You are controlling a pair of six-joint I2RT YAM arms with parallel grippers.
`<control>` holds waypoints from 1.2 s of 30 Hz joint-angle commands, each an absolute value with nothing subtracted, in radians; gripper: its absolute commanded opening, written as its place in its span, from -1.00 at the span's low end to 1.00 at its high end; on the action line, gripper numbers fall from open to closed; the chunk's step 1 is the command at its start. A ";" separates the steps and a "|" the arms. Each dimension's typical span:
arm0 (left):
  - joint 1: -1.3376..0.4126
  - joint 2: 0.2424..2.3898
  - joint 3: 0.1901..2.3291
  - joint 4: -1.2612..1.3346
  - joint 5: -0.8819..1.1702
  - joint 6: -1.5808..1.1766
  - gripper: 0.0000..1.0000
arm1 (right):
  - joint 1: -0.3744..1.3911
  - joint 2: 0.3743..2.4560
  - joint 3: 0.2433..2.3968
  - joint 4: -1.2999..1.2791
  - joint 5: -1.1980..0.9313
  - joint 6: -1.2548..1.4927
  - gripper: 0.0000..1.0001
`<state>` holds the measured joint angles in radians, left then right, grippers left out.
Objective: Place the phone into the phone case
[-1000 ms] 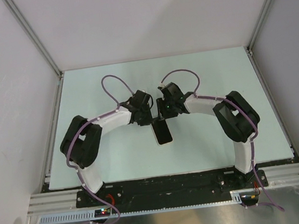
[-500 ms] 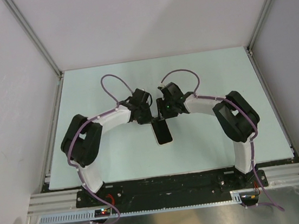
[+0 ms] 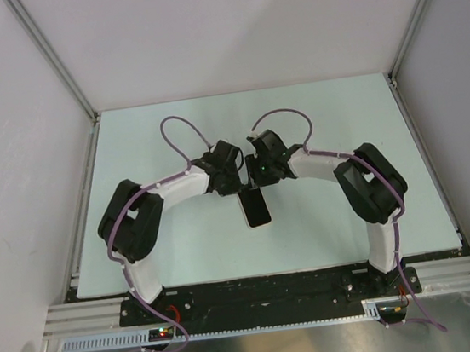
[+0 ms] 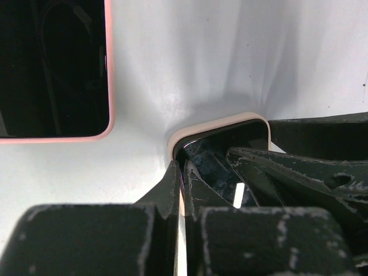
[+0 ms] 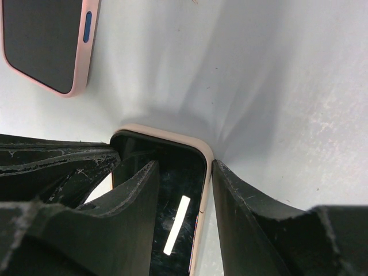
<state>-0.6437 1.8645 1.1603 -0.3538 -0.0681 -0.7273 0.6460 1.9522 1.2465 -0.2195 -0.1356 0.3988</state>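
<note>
On the table (image 3: 171, 141), the phone (image 3: 256, 208) is lying in the phone case (image 4: 218, 121), long axis 12 to 6 o'clock, its 12 o'clock end reaching both pincers alike. The left gripper (image 4: 181, 184) is pinching the rim, newly closed since a second ago. The right gripper (image 5: 185, 172) is straddling it, half-spread.

phone case (image 4: 221, 122): pale pink rounded corner on the white table (image 4: 230, 57)
phone (image 4: 201, 152): glossy black screen inside that rim (streaked with reflections)
left gripper (image 4: 183, 172): closed, fingers (image 4: 164, 192) pinching the pink side wall
upper left: second pink-rimmed black slab (image 4: 52, 69), apart
</note>
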 commanded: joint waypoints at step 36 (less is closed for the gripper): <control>-0.739 1.969 1.174 -0.370 -0.146 -0.813 -1.00 | 0.688 1.959 1.153 -0.282 -0.131 0.439 -0.01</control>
